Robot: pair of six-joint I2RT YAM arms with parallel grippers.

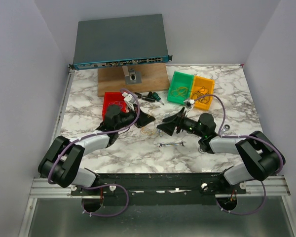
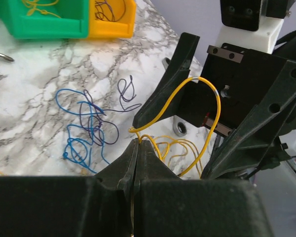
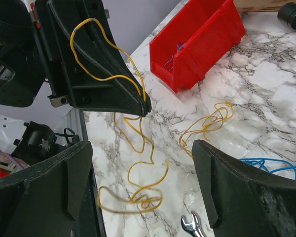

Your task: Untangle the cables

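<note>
Yellow wire [image 2: 202, 78] pinched in the clenched left claw [image 2: 138, 145], its slack rising as a free loop in front of the right claw [image 3: 140, 148], which is released, the fingers set wide to either side of the strand that hangs from the left claw's tips. The cables [image 1: 148, 131] lie on the tabletop [image 1: 227, 108] between the two claws. Blue wires [image 2: 84, 133] and a dark wire [image 2: 128, 94] form a knot just beside the lifted strand, and a second yellow wire [image 3: 212, 121] rests apart, near the red bin [image 3: 197, 39].

Likely hazards, judged from this arrangement:

- **Snagging.** The upright loop stands close to both claws. A pull by either arm could catch it on a finger or bracket and tighten it rather than free it.
- **Dragging.** The tail coils on the tabletop. Whether it is clear of the blue knot cannot be told, and if it is not, lifting would haul the whole bundle along.
- **Slipping.** The wire is thin and held only at the tips, so a sideways tug could draw it out.
- **Mis-closure.** The right claw might shut on two passes of the strand at once, locking a twist in.
- **Obstruction.** The wrench [image 3: 191, 224] lies near the coil and could be hooked.
</note>
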